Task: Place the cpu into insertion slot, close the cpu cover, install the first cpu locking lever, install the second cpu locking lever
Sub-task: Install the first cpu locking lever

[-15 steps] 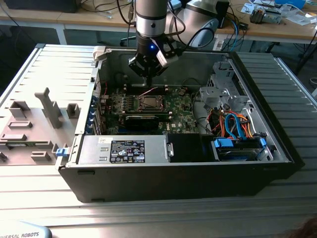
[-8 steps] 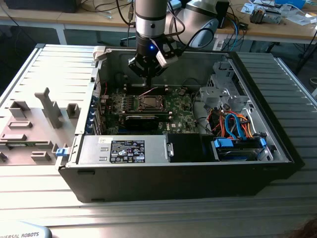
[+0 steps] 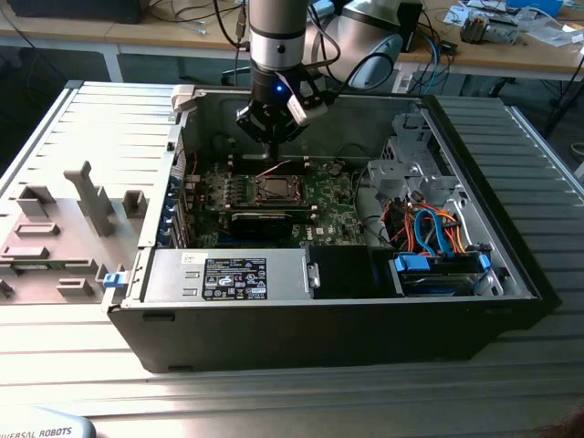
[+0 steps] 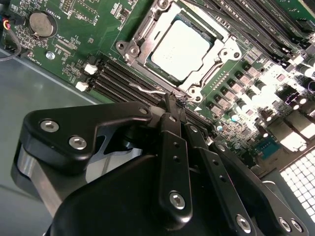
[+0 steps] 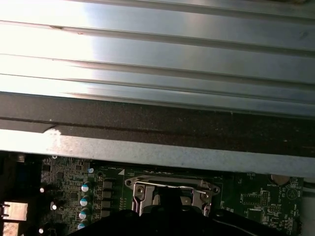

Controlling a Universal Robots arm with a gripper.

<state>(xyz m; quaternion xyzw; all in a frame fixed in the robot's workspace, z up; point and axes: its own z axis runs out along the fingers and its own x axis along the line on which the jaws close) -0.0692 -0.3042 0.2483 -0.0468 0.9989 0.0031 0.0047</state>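
Pressed-together pincer (image 4: 170, 98) at lever beside cpu (image 4: 180, 43) under cpu cover (image 4: 140, 37)

Ext. view evenly lit, case (image 3: 511, 274) interior dim. Strong glare on ribbed metal (image 5: 157, 54) in first wrist view; blown-out board (image 4: 290, 113) patch, soft near gripper (image 4: 174, 110).

The hand (image 5: 172, 216) hides part of the insertion slot (image 5: 170, 194).

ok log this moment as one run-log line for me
cpu: seated in insertion slot | cpu cover: closed over it | end effector: shut, tips at a thin locking lever beside the socket
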